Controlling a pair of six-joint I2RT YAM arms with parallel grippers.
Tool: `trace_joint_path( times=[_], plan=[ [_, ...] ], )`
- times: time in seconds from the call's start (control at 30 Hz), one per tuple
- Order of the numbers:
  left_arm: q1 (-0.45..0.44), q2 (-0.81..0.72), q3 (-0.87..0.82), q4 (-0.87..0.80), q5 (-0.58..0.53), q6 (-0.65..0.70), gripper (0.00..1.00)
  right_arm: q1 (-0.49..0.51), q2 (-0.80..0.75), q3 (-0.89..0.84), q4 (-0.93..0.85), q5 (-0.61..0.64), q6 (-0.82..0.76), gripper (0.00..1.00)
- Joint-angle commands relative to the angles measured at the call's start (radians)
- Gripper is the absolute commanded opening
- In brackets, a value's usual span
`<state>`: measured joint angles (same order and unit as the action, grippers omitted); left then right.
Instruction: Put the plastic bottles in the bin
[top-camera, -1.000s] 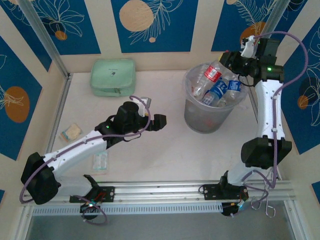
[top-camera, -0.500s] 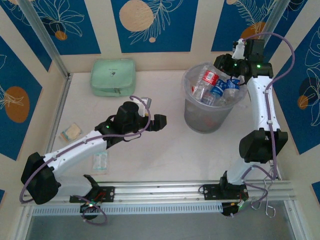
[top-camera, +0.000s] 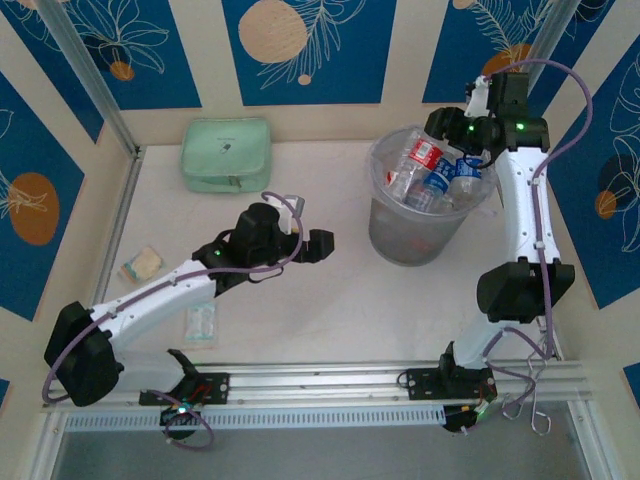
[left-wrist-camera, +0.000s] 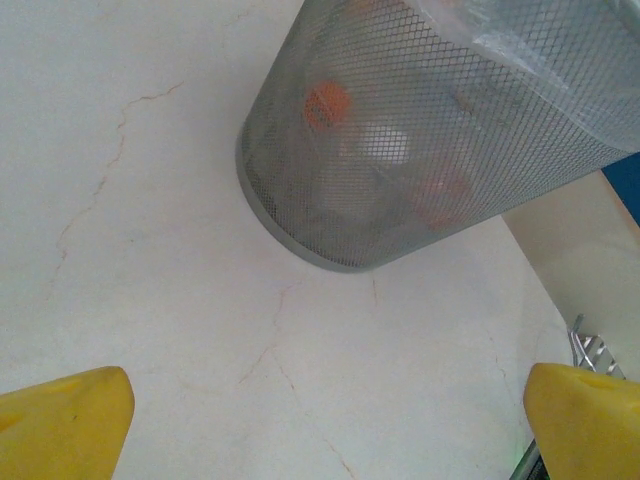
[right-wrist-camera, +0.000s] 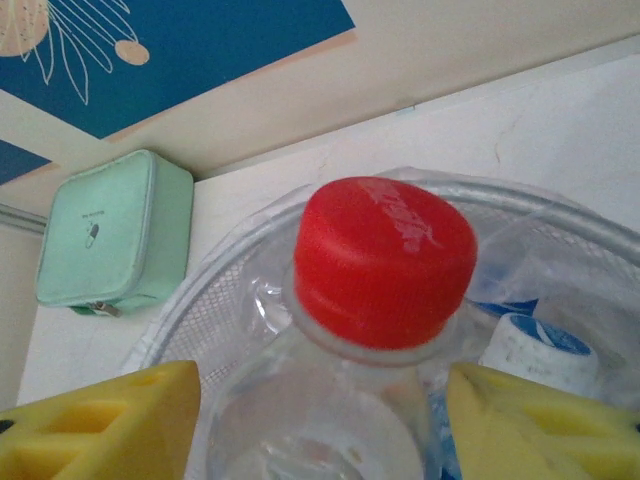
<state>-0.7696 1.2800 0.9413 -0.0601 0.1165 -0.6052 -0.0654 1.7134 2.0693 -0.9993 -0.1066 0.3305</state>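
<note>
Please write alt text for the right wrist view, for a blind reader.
A clear bottle with a red cap is between yellow fingers over the bag-lined bin. A mint green pouch lies beyond.

Left arm (top-camera: 150, 297) stretched low and forward, pincer (top-camera: 318, 245) spread wide. Right arm (top-camera: 525, 215) upright, pincer (top-camera: 447, 130) tipped down, fingers (right-wrist-camera: 100, 420) partway apart.

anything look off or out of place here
Nothing spilled. The mesh bin looks packed to its rim with plastic bottles, and one red-capped bottle sticks up between the fingers of the right tool.
</note>
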Motion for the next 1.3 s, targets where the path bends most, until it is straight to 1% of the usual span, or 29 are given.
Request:
trace_joint_path(
  times=[0.0, 0.1, 0.27, 0.37, 0.47, 0.53, 0.73, 1.0, 1.13, 1.27],
  plan=[
    [0.009, -0.003, -0.008, 0.018, 0.023, -0.006, 0.99, 0.007, -0.006, 0.096, -0.098, 0.03, -0.025, 0.77],
    [0.009, -0.011, -0.014, 0.012, 0.015, -0.003, 0.99, 0.021, -0.005, 0.145, -0.133, 0.099, -0.042, 0.77],
    [0.01, -0.013, -0.025, 0.016, 0.018, -0.003, 1.0, 0.065, 0.026, 0.145, -0.144, 0.167, -0.065, 0.72],
    [0.01, -0.019, -0.026, 0.007, 0.021, 0.002, 1.0, 0.076, 0.061, 0.134, -0.141, 0.201, -0.066, 0.66],
    [0.012, -0.034, -0.029, -0.005, 0.012, 0.007, 1.0, 0.087, 0.082, 0.115, -0.124, 0.189, -0.067, 0.62],
    [0.015, -0.039, -0.03, -0.003, 0.013, 0.006, 1.0, 0.103, 0.081, 0.089, -0.107, 0.191, -0.074, 0.55],
    [0.023, -0.02, -0.019, 0.041, 0.046, -0.004, 1.0, 0.156, 0.02, -0.048, -0.031, 0.197, -0.087, 0.4],
    [0.031, 0.01, 0.009, 0.049, 0.062, 0.002, 1.0, 0.234, -0.127, -0.299, 0.088, 0.208, -0.101, 0.28],
    [0.04, 0.022, 0.043, 0.05, 0.07, 0.002, 1.0, 0.255, -0.165, -0.388, 0.106, 0.177, -0.089, 0.27],
    [0.057, 0.04, 0.095, 0.042, 0.077, 0.005, 0.99, 0.271, -0.169, -0.46, 0.125, 0.108, -0.085, 0.26]
  ],
)
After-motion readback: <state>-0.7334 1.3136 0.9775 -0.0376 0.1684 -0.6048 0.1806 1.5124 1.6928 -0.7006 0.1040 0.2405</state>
